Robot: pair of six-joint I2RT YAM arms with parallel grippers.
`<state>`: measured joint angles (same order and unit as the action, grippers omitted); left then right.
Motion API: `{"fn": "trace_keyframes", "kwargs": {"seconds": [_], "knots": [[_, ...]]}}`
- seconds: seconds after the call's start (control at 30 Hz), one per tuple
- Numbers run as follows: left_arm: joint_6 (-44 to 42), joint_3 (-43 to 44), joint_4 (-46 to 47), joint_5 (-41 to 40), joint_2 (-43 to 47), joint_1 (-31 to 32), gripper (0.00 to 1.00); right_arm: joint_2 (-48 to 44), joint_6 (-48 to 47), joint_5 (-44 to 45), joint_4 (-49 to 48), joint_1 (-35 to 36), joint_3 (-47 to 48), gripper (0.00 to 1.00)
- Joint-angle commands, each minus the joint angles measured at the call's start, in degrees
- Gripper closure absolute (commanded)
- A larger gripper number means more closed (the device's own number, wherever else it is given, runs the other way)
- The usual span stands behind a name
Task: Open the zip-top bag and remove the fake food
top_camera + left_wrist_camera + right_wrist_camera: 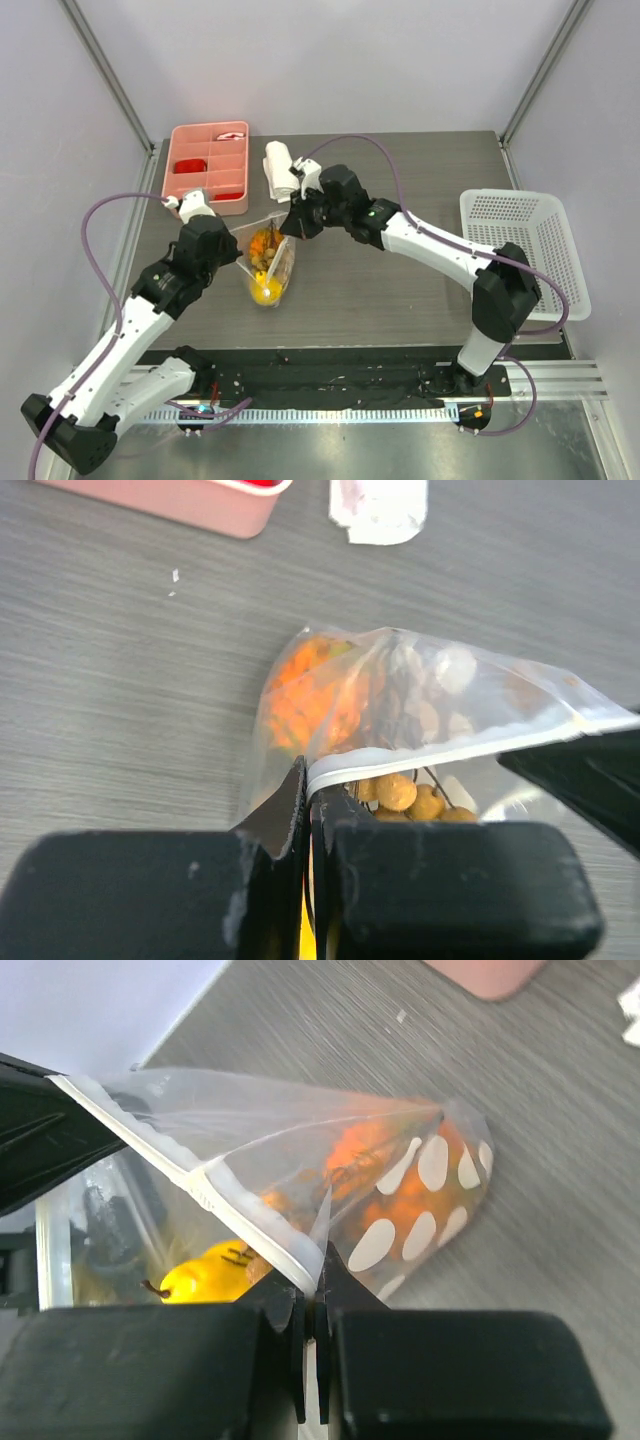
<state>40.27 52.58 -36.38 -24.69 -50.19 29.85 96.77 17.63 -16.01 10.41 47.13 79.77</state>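
Note:
The clear zip-top bag (270,262) hangs between my two grippers near the table's middle, its white zip strip (450,748) stretched between them. My left gripper (308,785) is shut on one end of that strip. At the strip's other end, my right gripper (318,1285) is shut on it. Inside the bag lies the fake food: a cluster of brown balls (400,792), an orange spiky fruit (310,695) and a yellow pear-like fruit (205,1275). In the top view the left gripper (240,250) is left of the bag and the right gripper (285,225) is at its top.
A pink compartment tray (208,165) stands at the back left. A rolled white towel (280,170) lies beside it, just behind the right wrist. A white slotted basket (525,250) sits at the right edge of the table.

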Motion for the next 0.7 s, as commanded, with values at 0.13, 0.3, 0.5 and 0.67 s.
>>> {"fn": "trace_keyframes", "kwargs": {"seconds": [0.13,0.3,0.5,0.67], "knots": [[-6.4,1.1,5.4,3.2,6.5,-0.2,1.00,5.6,-3.9,-13.9,-7.4,-3.1,2.6,0.88],[-8.2,4.4,4.3,1.4,6.3,-0.2,1.00,9.1,1.6,-18.2,-14.1,-2.9,4.5,0.89],[-6.5,0.0,6.5,2.6,2.6,-0.2,1.00,13.3,1.9,-9.4,-2.9,-3.0,10.0,0.61],[-6.1,-4.8,11.8,2.1,2.0,-0.4,1.00,10.8,5.8,0.9,9.2,-2.8,11.3,0.41]]}}
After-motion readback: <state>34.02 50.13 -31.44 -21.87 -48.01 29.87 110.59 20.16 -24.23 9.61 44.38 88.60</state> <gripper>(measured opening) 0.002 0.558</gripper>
